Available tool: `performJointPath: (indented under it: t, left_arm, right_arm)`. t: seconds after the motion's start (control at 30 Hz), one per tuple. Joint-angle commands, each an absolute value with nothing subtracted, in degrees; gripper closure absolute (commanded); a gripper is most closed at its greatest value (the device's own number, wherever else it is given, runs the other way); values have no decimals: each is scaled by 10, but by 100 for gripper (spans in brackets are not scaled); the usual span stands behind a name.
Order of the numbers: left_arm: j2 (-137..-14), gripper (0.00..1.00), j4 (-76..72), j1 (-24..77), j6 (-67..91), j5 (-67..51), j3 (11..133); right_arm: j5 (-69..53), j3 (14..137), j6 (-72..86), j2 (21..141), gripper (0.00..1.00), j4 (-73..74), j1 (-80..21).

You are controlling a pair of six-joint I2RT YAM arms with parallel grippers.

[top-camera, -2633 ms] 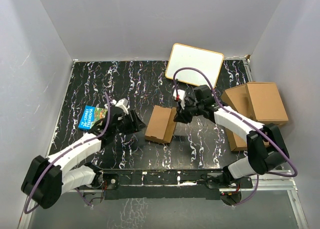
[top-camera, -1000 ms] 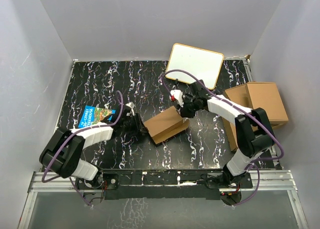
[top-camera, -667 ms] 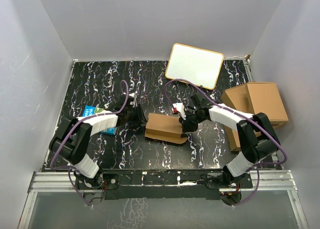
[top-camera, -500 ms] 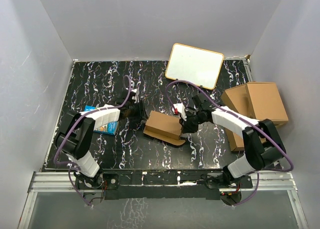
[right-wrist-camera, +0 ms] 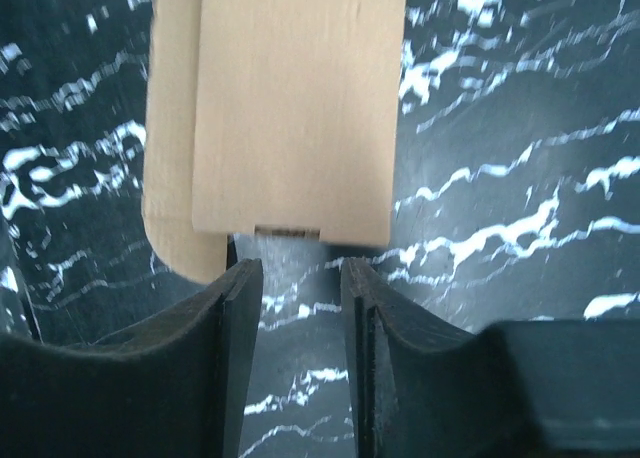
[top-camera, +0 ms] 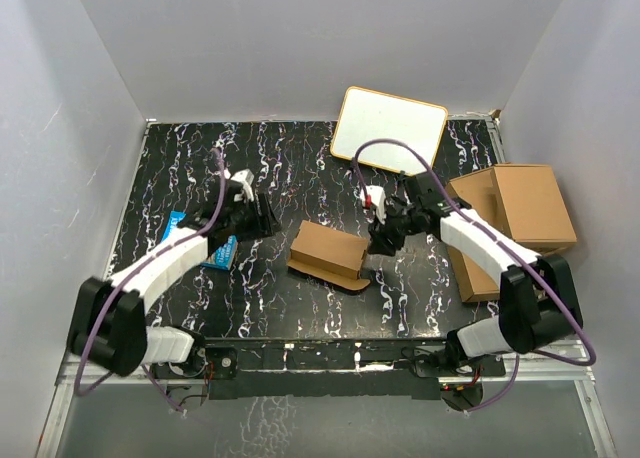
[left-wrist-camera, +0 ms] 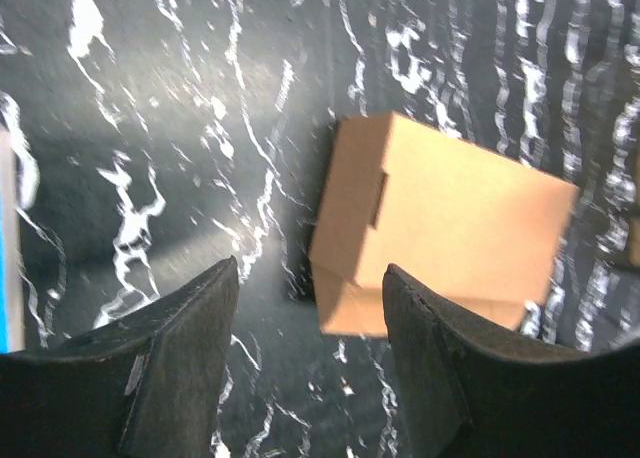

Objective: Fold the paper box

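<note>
The paper box (top-camera: 328, 253) is a small closed brown cardboard box lying on the black marbled table (top-camera: 180, 158), a rounded flap sticking out at its near right corner. My left gripper (top-camera: 264, 219) hovers to its left, open and empty. In the left wrist view the box (left-wrist-camera: 450, 223) lies just beyond the fingertips (left-wrist-camera: 222, 278), apart from them. My right gripper (top-camera: 383, 242) is just off the box's right end, open with a narrow gap. In the right wrist view the box (right-wrist-camera: 290, 108) lies just past the gripper (right-wrist-camera: 300, 268), nothing between the fingers.
A white board (top-camera: 390, 130) leans at the back. A pile of larger cardboard boxes (top-camera: 510, 213) stands at the right edge. A blue picture book (top-camera: 195, 240) lies under my left arm, its edge also visible in the left wrist view (left-wrist-camera: 8, 248).
My right gripper has opened and let go of the box, which now lies flat on the table. My left gripper has opened wider and moved toward the back of the table.
</note>
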State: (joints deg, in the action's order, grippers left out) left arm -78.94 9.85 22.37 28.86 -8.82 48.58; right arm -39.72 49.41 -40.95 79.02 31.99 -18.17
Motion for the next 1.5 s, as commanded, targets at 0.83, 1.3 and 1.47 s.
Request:
performJointPath:
  t: [0.83, 1.3, 1.47]
  left_arm:
    - [-853, 54, -108, 354, 471, -155, 424]
    - [-832, 49, -42, 354, 418, -141, 469]
    - [-741, 44, 19, 353, 398, -115, 463]
  right_arm:
    - [-447, 610, -268, 971, 51, 211, -195]
    - [-527, 598, -282, 910, 49, 224, -188]
    - [-552, 582, -290, 874, 48, 213, -155]
